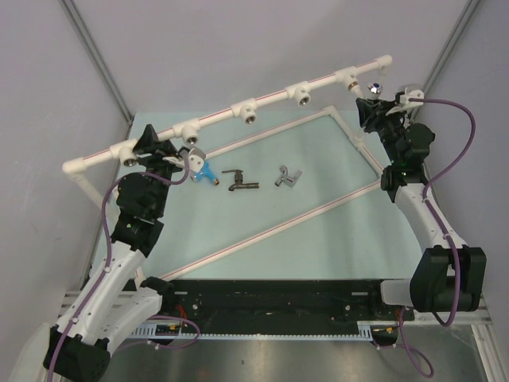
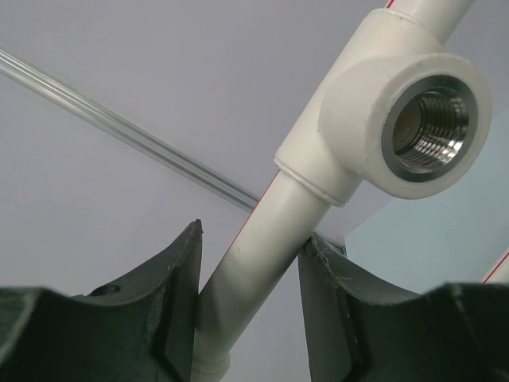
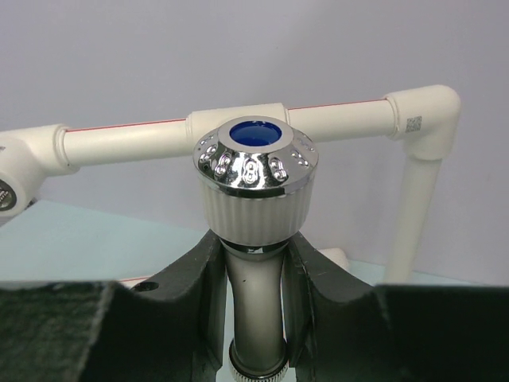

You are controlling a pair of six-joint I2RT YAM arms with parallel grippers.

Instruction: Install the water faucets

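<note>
My right gripper [image 3: 254, 239] is shut on the white faucet [image 3: 254, 302], below its ribbed knob with the chrome, blue-centred cap [image 3: 255, 153]. In the top view this gripper [image 1: 374, 107] holds that faucet [image 1: 376, 89] just right of the rightmost tee fitting [image 1: 350, 79]. The left gripper [image 2: 253, 235] is shut on the white pipe [image 2: 262, 239], which crosses slantwise and touches both fingers, below a tee with a threaded metal socket [image 2: 421, 119]. From above, that gripper [image 1: 157, 148] sits at the rail's left end. Blue [image 1: 205, 172], dark [image 1: 238, 181] and silver faucets [image 1: 288, 178] lie on the mat.
The white pipe rail [image 1: 274, 95] runs diagonally across the back with several tee fittings and an elbow [image 3: 429, 111] at its right end. Thin white rods [image 1: 270, 227] lie across the pale green mat [image 1: 334, 239]. Grey walls close in behind and beside.
</note>
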